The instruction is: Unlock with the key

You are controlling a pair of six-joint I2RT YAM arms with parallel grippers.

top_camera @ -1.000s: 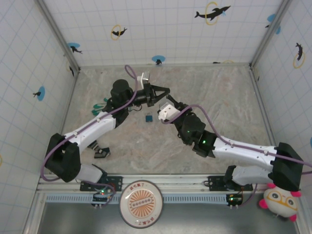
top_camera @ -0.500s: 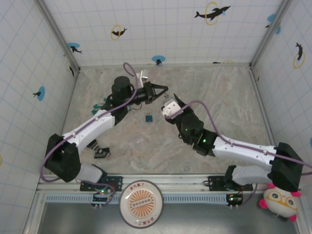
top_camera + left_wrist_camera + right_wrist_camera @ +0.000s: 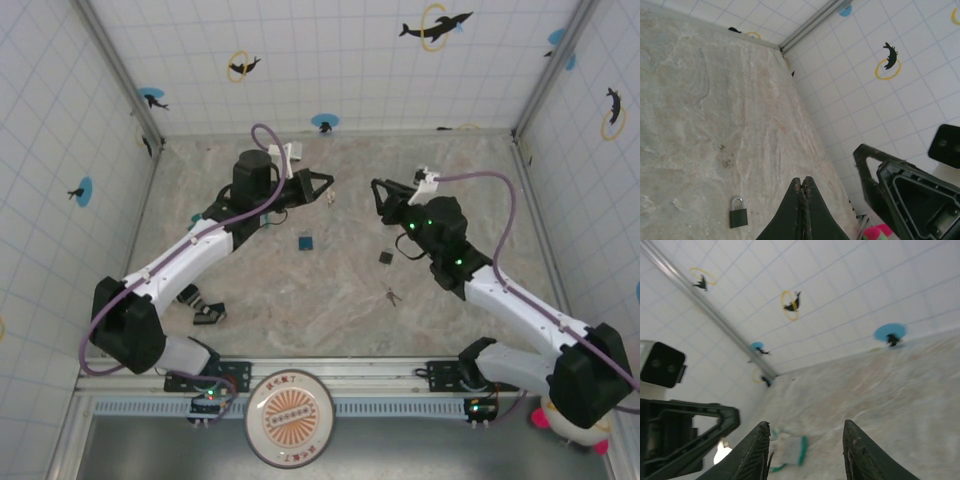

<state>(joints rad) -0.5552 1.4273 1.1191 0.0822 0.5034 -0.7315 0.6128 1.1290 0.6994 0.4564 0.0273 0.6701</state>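
A small dark padlock (image 3: 385, 257) with a silver shackle lies flat on the marble floor, and the left wrist view has it at the lower left (image 3: 738, 212). The key (image 3: 392, 296) lies on the floor just in front of the padlock. My left gripper (image 3: 325, 186) (image 3: 803, 181) hangs shut above the floor, left of the padlock. A small pale thing (image 3: 330, 198) shows right at its tips, and I cannot tell whether it is held. My right gripper (image 3: 381, 197) (image 3: 805, 440) faces the left one across a gap, open with nothing between its fingers.
A small blue padlock (image 3: 304, 241) lies below the left gripper. Teal-and-white pieces (image 3: 203, 215) (image 3: 787, 450) sit at the left by the left arm. Black parts (image 3: 205, 311) lie near the left arm's base. Tiled walls close in the floor on three sides.
The right arm has swung back to the right, away from the left gripper, and its jaws have opened. The padlock and key, covered by that arm before, now show. The left gripper has stayed shut.
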